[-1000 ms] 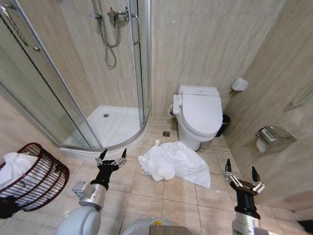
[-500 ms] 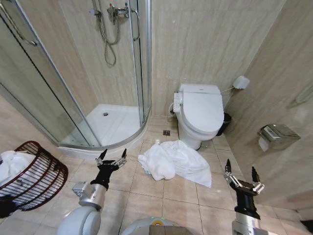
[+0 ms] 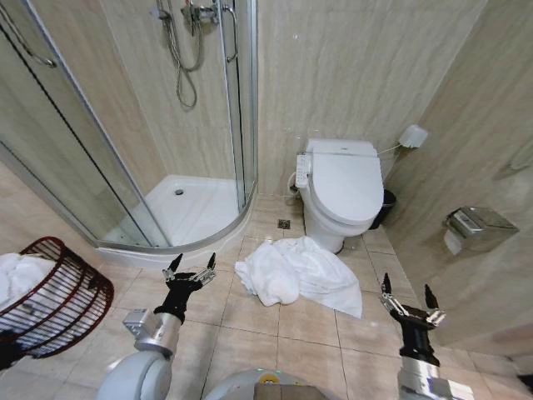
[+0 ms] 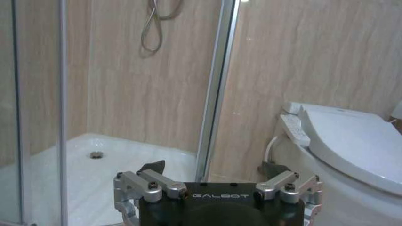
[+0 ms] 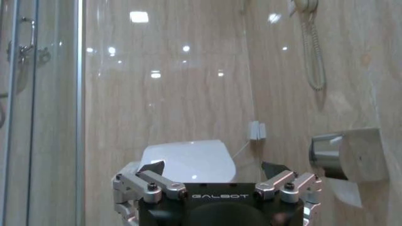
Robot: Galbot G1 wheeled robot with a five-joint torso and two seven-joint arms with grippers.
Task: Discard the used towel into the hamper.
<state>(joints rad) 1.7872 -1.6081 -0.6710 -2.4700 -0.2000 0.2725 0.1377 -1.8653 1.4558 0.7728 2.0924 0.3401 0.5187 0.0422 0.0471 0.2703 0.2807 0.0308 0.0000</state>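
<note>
A crumpled white towel (image 3: 297,273) lies on the beige floor tiles in front of the toilet (image 3: 344,191). At the far left stands the hamper (image 3: 52,296), a dark red-brown openwork basket with white cloth inside. My left gripper (image 3: 191,267) is open and held above the floor, to the left of the towel and apart from it. On the right my right gripper (image 3: 409,298) is also open, near the wall and right of the towel. In the wrist views the left gripper (image 4: 213,167) and the right gripper (image 5: 213,167) hold nothing.
A glass shower enclosure (image 3: 137,133) with a white tray fills the left back corner. A small black bin (image 3: 386,205) stands right of the toilet. A metal paper holder (image 3: 476,227) juts from the right wall. Open floor lies between hamper and towel.
The whole head view has shifted slightly: the hamper sits farther left and slightly higher, the toilet slightly right. The towel lies as before and both grippers remain open.
</note>
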